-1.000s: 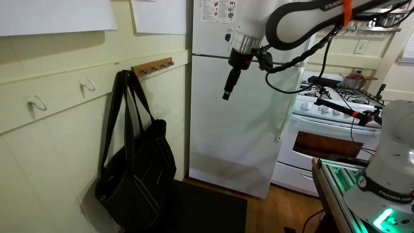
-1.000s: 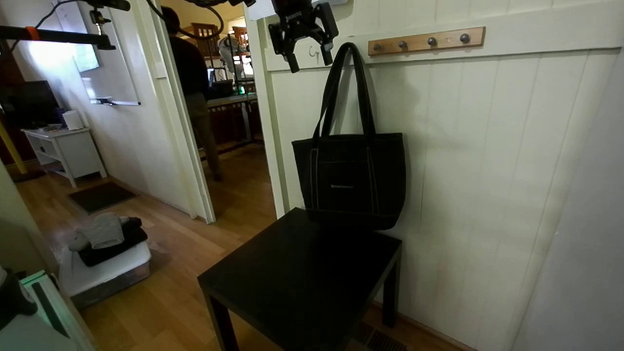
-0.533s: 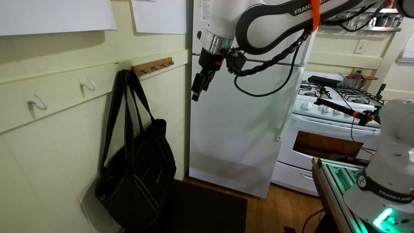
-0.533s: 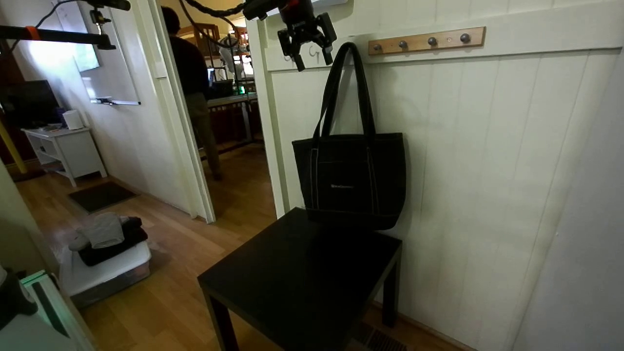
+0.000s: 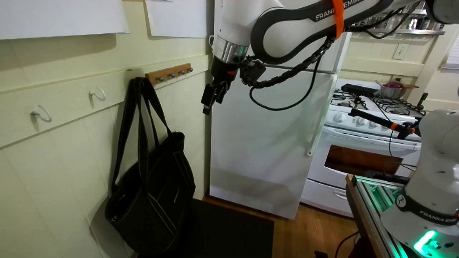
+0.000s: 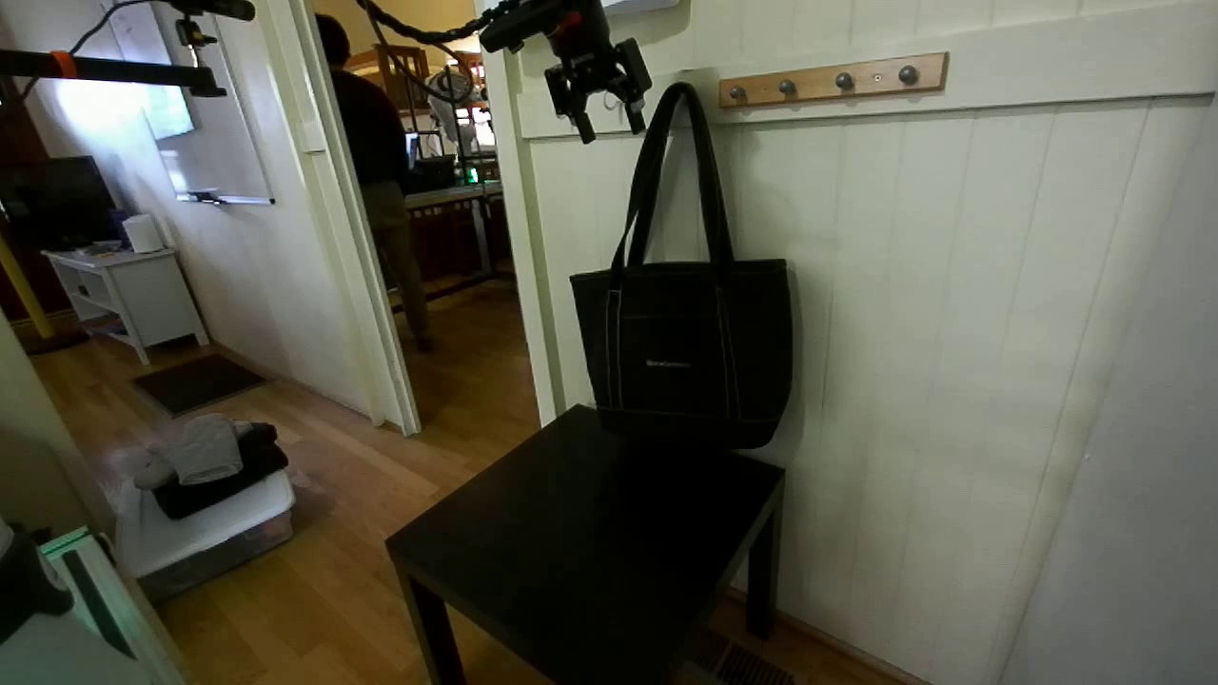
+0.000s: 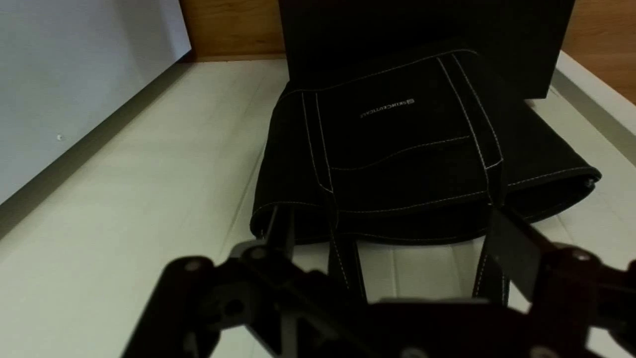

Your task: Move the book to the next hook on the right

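Note:
The object is a black tote bag, seen in both exterior views (image 5: 154,200) (image 6: 685,352) and in the wrist view (image 7: 397,154). It hangs against the wall by two long straps (image 6: 716,205); what holds their tops is hidden. My gripper shows in both exterior views (image 5: 212,106) (image 6: 611,133) and in the wrist view (image 7: 390,219). It is open and empty, pointing down, out from the wall and apart from the straps. In the wrist view the straps run between its spread fingers, behind them. A wooden rail with several knobs (image 5: 172,74) (image 6: 833,81) is right of the strap tops.
Two white hooks (image 5: 97,94) (image 5: 42,114) are on the wall board left of the bag. A black table (image 6: 571,552) stands below the bag. The white fridge (image 5: 258,150) stands by the wall's end. A stove (image 5: 362,139) is beside it.
My gripper has moved left in an exterior view, toward the wall and the bag, and turned a little. It stays open. The bag has not moved.

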Robot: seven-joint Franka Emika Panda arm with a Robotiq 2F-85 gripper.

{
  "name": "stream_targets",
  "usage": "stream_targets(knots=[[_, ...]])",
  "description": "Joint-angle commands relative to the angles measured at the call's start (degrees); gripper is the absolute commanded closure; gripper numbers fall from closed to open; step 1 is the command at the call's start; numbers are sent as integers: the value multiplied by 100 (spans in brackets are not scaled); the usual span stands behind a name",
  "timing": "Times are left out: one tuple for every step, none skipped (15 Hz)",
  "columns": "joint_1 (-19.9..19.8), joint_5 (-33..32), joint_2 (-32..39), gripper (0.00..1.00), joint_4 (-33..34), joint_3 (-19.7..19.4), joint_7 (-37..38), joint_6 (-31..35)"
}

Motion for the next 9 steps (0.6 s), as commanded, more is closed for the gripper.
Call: stream_targets(knots=[[52,14,0,0,9,-57,-13,-11],[60,-30,106,0,23,-81,252,166],[73,-120,214,0,44,-108,459,344],[89,-206,310,0,68,-137,683,604],[102,-233,383,0,84,-161,807,841],[125,-300,471,0,97,-192,944,1158],[159,-376,580,0,111,-227,1054,1504],[198,-438,675,0,140,-271,1136,1722],[263,-534,780,0,169,-340,1286,1938]])
